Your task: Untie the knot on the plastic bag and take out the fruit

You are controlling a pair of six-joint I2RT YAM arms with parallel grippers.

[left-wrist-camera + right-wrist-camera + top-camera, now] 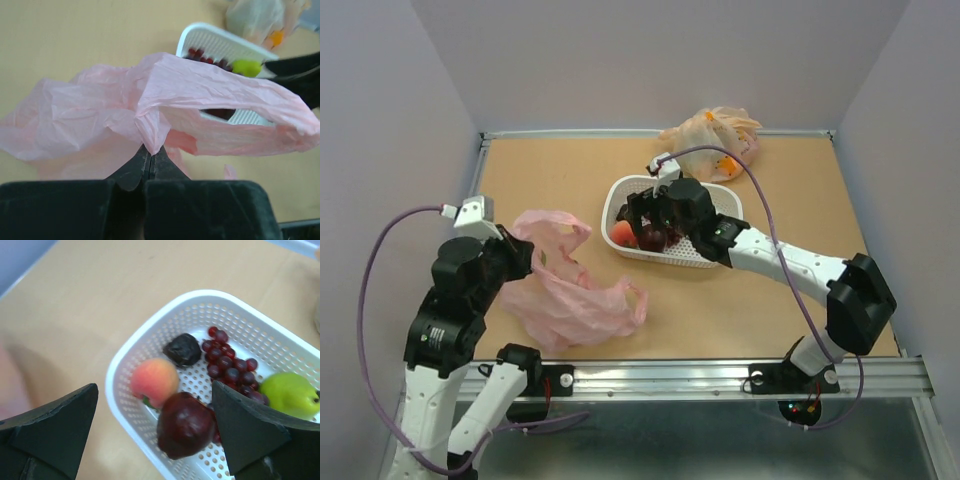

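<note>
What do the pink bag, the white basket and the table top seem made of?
The pink bag looks like thin plastic film, translucent, with fine crinkled creases. The white basket is probably moulded hard plastic, smooth, slightly glossy, with regular rows of holes. The table top is matte tan board, perhaps cork or fibreboard; I cannot tell.

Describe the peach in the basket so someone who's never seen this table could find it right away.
Find the white perforated basket in the middle of the table. The peach lies at its end opposite the green fruit, beside the large dark red fruit. It alone is orange-pink.
</note>
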